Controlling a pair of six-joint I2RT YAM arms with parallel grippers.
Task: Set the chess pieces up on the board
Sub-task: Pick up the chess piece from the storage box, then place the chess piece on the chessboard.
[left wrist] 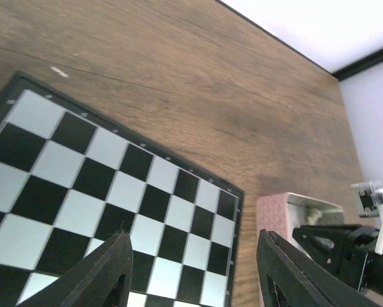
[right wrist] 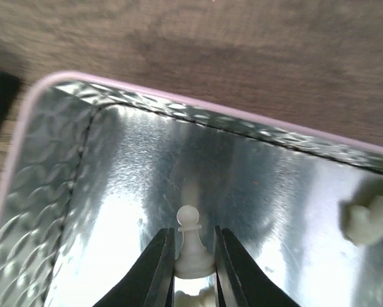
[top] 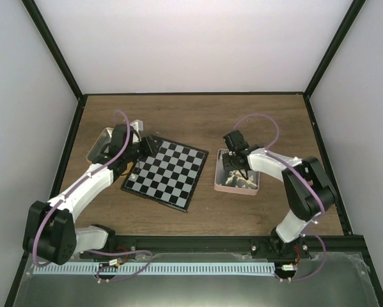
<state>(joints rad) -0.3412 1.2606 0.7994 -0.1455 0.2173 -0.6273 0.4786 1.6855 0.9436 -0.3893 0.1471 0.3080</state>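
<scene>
Care: our right fingers (right wrist: 160, 263) pinched a white pawn (right wrist: 190, 246) inside the tin (right wrist: 114, 102); we favoured lifting straight up; left fingers (left wrist: 108, 272) gaped empty.

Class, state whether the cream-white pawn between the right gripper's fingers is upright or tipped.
Tipped: the cream-white pawn's round head points away from the gripper, its base between the right gripper's fingers.
</scene>
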